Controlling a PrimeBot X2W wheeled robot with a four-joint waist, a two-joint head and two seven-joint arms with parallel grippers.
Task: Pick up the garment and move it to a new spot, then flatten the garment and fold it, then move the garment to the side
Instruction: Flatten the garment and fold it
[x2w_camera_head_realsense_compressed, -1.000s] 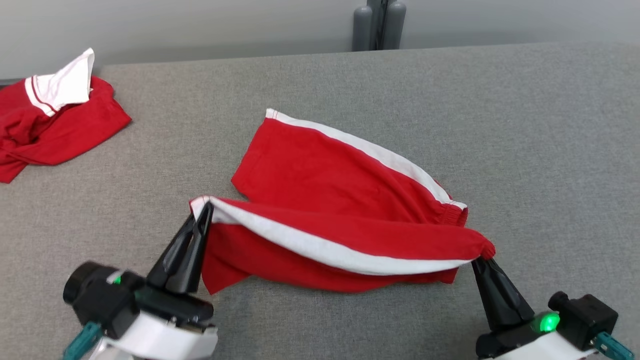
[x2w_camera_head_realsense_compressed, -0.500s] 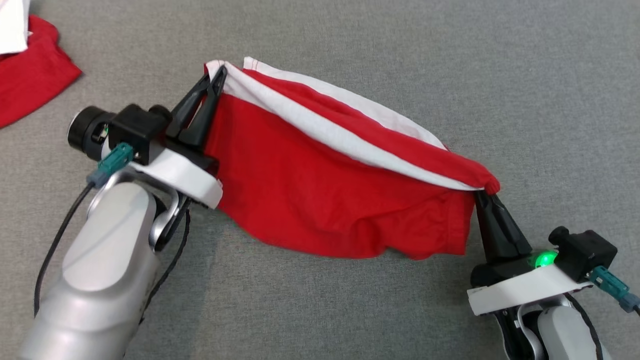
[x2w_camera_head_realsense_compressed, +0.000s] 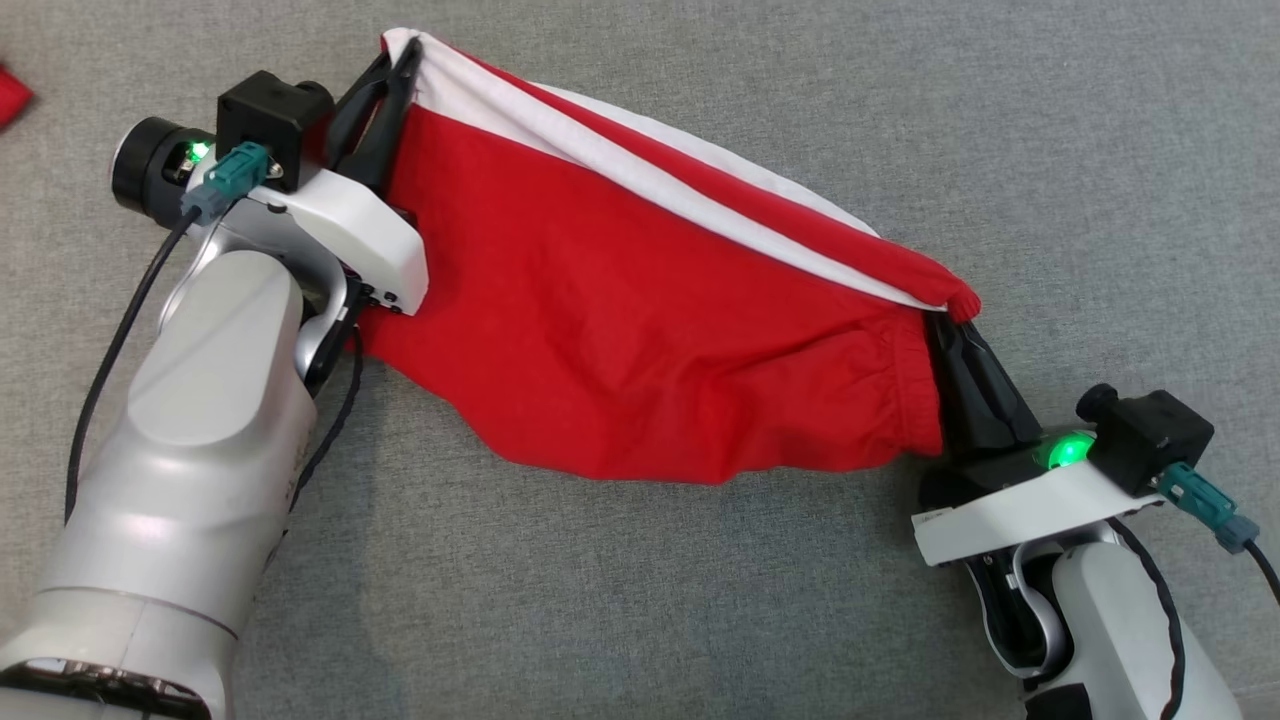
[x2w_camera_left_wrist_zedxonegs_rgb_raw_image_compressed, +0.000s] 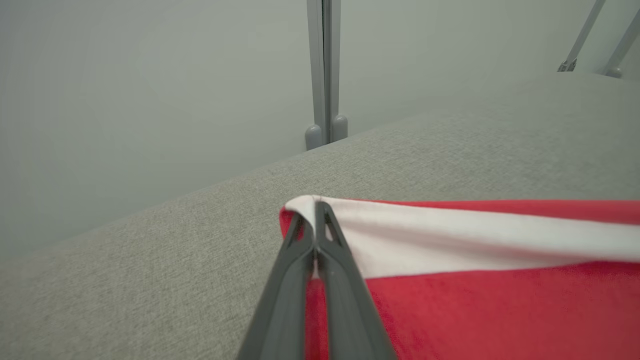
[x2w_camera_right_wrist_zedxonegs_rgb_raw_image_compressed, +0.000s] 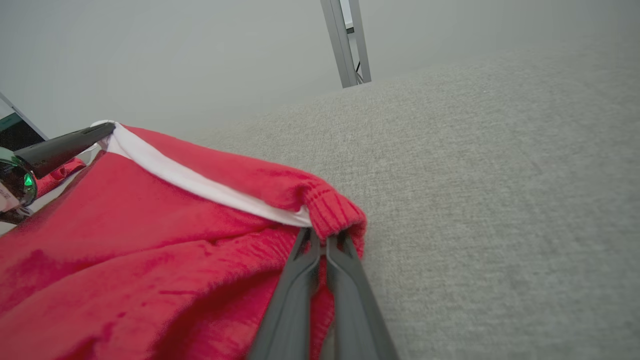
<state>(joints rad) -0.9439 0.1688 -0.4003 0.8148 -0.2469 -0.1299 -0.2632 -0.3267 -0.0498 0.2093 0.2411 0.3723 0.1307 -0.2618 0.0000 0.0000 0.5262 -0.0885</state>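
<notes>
Probably a lab — grey felt table (x2w_camera_head_realsense_compressed: 700, 600), bare wall (x2w_camera_left_wrist_zedxonegs_rgb_raw_image_compressed: 150, 100).
</notes>
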